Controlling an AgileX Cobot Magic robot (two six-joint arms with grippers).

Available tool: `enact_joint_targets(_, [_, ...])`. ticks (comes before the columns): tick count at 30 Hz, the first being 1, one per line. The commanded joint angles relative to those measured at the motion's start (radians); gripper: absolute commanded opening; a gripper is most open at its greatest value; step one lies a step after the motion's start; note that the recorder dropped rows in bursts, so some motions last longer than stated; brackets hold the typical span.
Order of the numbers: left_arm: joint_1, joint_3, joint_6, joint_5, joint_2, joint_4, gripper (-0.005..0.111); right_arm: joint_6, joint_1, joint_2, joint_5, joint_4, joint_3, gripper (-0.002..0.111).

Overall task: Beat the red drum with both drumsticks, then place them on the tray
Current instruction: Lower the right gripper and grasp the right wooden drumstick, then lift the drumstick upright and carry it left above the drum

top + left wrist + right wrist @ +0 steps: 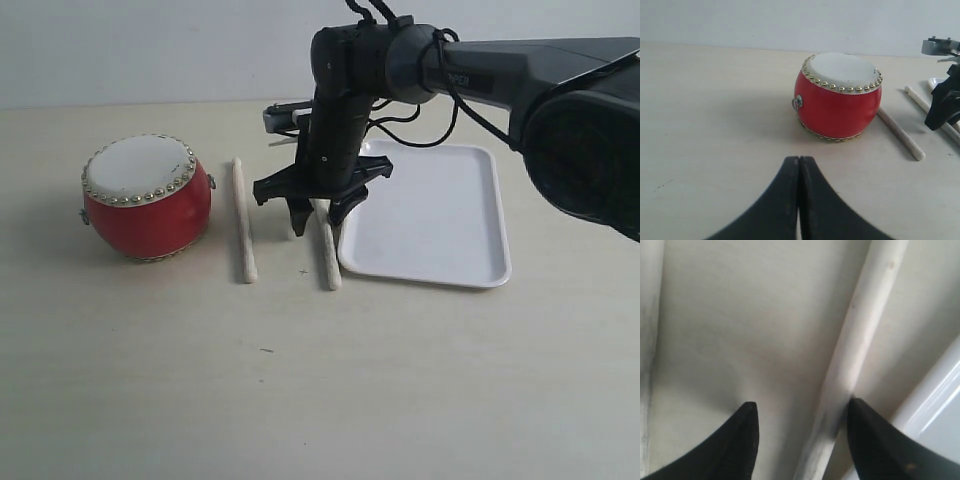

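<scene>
Pickup step, no beating yet. Right gripper [316,225] fingers wide, straddling one drumstick [330,268] lying on the table [300,400]. The tray [425,278] sits just beside at its 3 o'clock; other drumstick [243,225] and red drum [147,195] at 9 o'clock. Left gripper [799,200] fingers pressed together, empty. Next: close squarely, lift.

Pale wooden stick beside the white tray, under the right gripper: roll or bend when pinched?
The slender round pale wooden drumstick looks straight and solid: probably stiff, light. Lying flat, it may roll if one finger meets it first; the open right gripper straddles it off-centre.
</scene>
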Motion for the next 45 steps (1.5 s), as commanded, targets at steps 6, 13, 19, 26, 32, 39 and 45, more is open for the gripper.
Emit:
enact_joint_targets(6, [0.002,0.003,0.002,-0.004,-0.005,-0.008,0.001,0.006,0.001,0.012,-0.004,-0.008,-0.006,0.024])
enact_joint_targets(13, [0.002,0.003,0.002,-0.004,-0.005,-0.008,0.001,0.035,0.001,0.005,-0.002,-0.012,-0.006,0.0])
enact_joint_targets(19, [0.002,0.003,0.002,-0.004,-0.005,-0.008,0.001,0.052,0.001,-0.068,-0.002,-0.033,-0.006,0.0])
enact_joint_targets(26, [0.002,0.003,0.002,-0.004,-0.005,-0.008,0.001,-0.074,0.001,-0.215,0.01,0.001,-0.006,0.0])
enact_joint_targets(32, [0.002,0.003,0.002,-0.004,-0.005,-0.008,0.001,-0.314,0.001,-0.314,0.073,0.182,-0.006,0.0])
enact_joint_targets(39, [0.002,0.003,0.002,-0.004,-0.005,-0.008,0.001,-0.736,0.001,-0.388,0.12,0.653,0.108,0.0])
enact_joint_targets(45, [0.002,0.003,0.002,-0.004,-0.005,-0.005,0.001,-1.058,-0.01,-0.468,0.118,0.892,0.356,0.0])
